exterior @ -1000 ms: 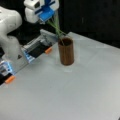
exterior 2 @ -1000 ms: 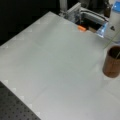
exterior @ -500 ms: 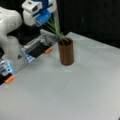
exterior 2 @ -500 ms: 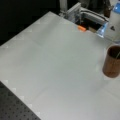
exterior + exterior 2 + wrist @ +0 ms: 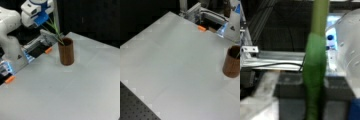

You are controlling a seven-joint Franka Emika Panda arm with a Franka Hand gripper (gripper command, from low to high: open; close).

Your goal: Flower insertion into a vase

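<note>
In a front view the brown cylindrical vase (image 5: 66, 52) stands upright on the white table (image 5: 75, 95). A green flower stem with narrow leaves (image 5: 54, 30) slants from the vase's mouth up and left to my gripper (image 5: 42, 20). The gripper's blue fingers are shut on the stem's upper end, above and left of the vase. The stem's lower end sits inside the mouth. The vase (image 5: 232, 62) appears at a front view's right edge, with a thin pale stem (image 5: 237, 53) in its mouth; the gripper is out of that view. The green stem runs down the middle of the wrist view.
The white arm's base (image 5: 11, 45) stands at a front view's left. A metal rail with orange tabs (image 5: 47, 50) runs behind the vase. The rail and an orange tab (image 5: 201, 28) show at a front view's top. A dark perforated board (image 5: 135, 107) borders the table.
The gripper has moved down and slightly left with the stem, which now leans more. The vase has stayed put.
</note>
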